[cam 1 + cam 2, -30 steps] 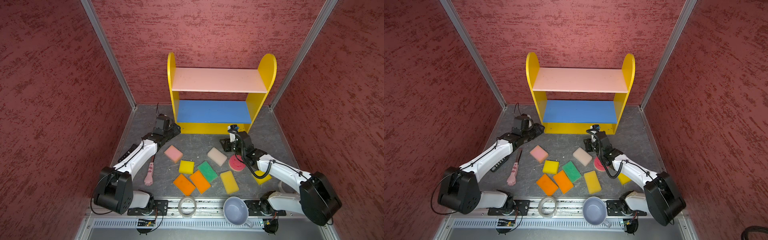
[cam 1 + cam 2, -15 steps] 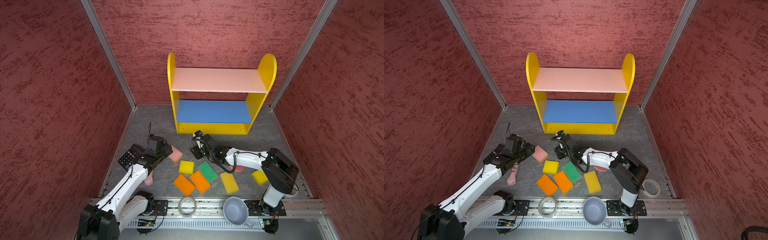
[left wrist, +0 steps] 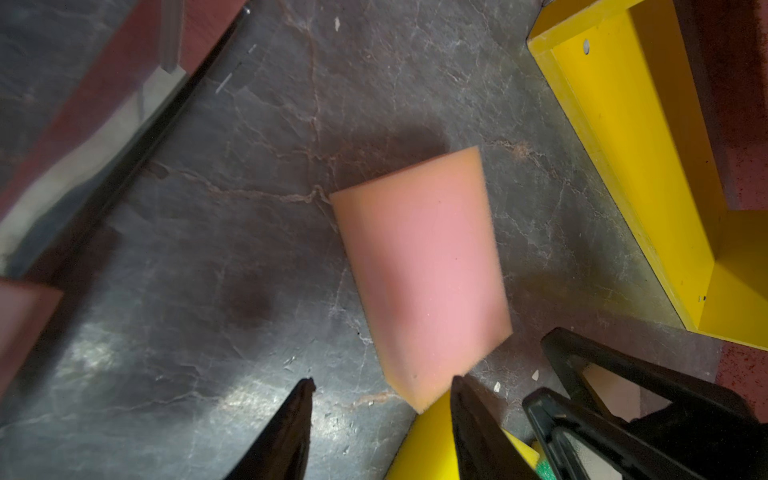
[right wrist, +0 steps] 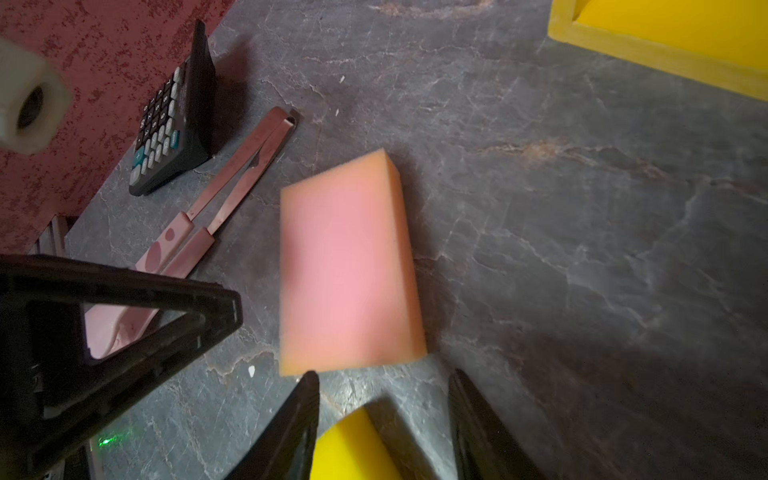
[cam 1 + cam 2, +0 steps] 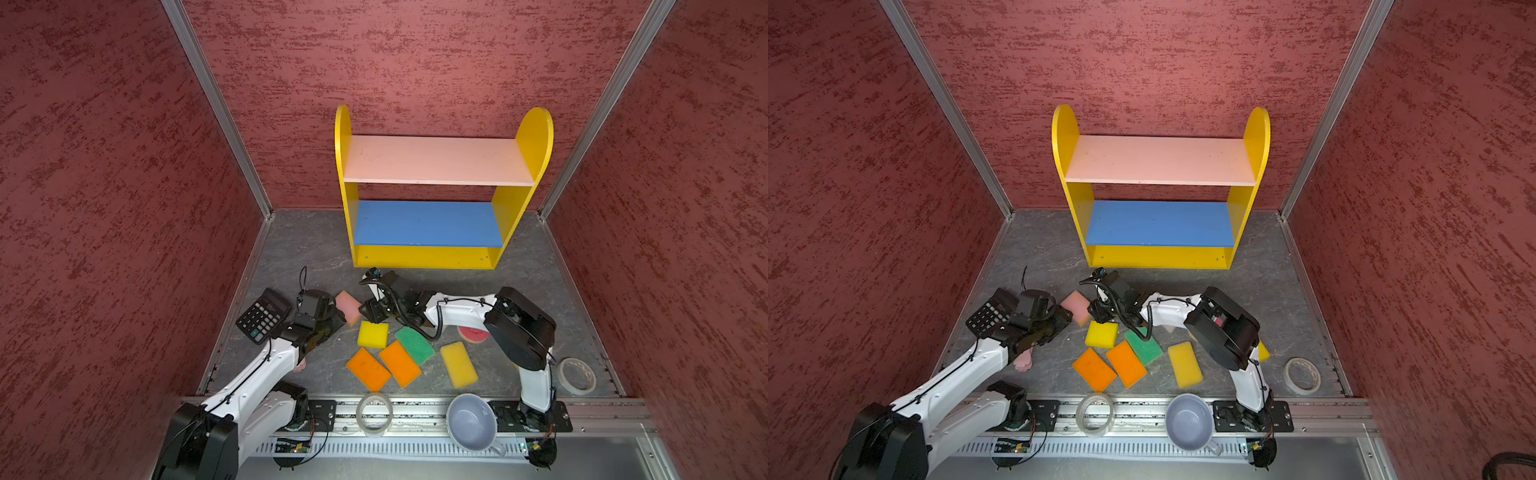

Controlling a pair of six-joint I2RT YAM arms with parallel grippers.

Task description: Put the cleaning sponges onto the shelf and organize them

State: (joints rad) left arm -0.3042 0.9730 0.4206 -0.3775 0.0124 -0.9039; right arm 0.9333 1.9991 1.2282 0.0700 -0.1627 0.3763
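Pink sponge [image 5: 348, 306] lies flat on the floor, well apart from the shelf [image 5: 428, 224] (nothing shelved yet). Both arms have swung back from the shelf front. The left gripper [image 3: 382, 386] and right gripper [image 4: 384, 376] now flank it, jaws parted, both empty. First pick is probably imminent.

- No legible text, brand, number or sign on any surface.
- Calculator [image 5: 263, 316], at 9 o'clock from the pink sponge [image 5: 348, 307]: key markings too small and blurred to read in any view.
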